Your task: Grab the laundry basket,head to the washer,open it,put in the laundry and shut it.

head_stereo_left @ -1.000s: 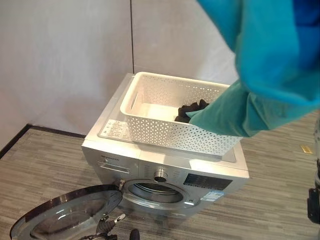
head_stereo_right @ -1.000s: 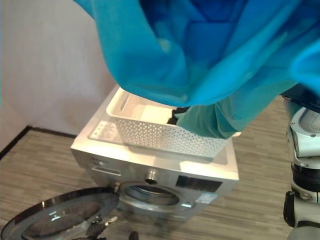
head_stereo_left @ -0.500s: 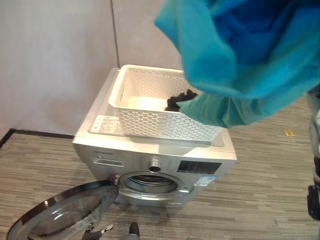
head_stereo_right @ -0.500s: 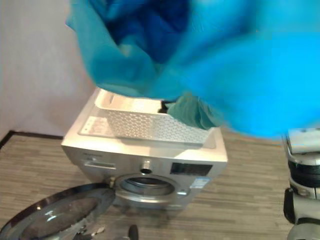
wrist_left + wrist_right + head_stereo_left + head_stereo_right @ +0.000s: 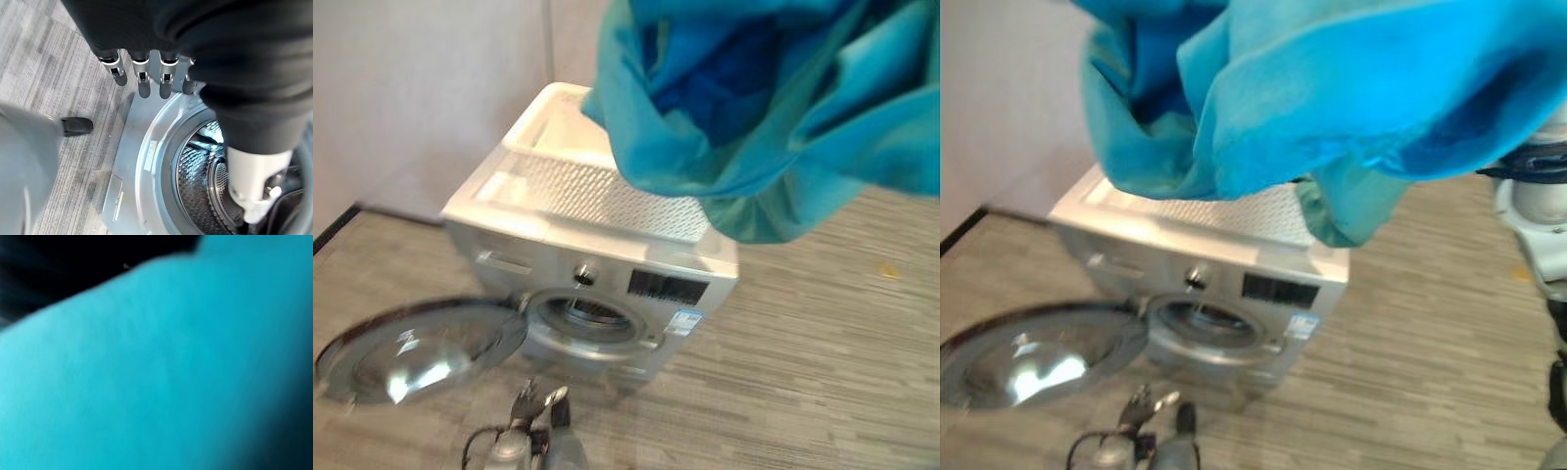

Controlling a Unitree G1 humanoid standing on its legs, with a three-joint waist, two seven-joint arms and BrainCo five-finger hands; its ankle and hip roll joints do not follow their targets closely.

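Laundry, a turquoise garment (image 5: 773, 108), hangs bunched high and close before the head camera, above the silver front-loading washer (image 5: 597, 264), evidently lifted clear of the white perforated laundry basket (image 5: 607, 186) that sits on the machine's top. Cloth blankets the right wrist view, which suggests the right hand carries it, and those fingers are closed. The round washer door (image 5: 421, 348) lies swung wide to the robot's left, leaving the steel drum (image 5: 205, 181) exposed, so the opening step looks done and loading is in hand. The left hand (image 5: 142, 78) hangs low before the drum mouth with fingers straight and apart, holding nothing, perhaps keeping clear of the port. A dark control panel (image 5: 668, 288) and a small sticker (image 5: 681, 323) mark the washer's front; their print is too blurred to read
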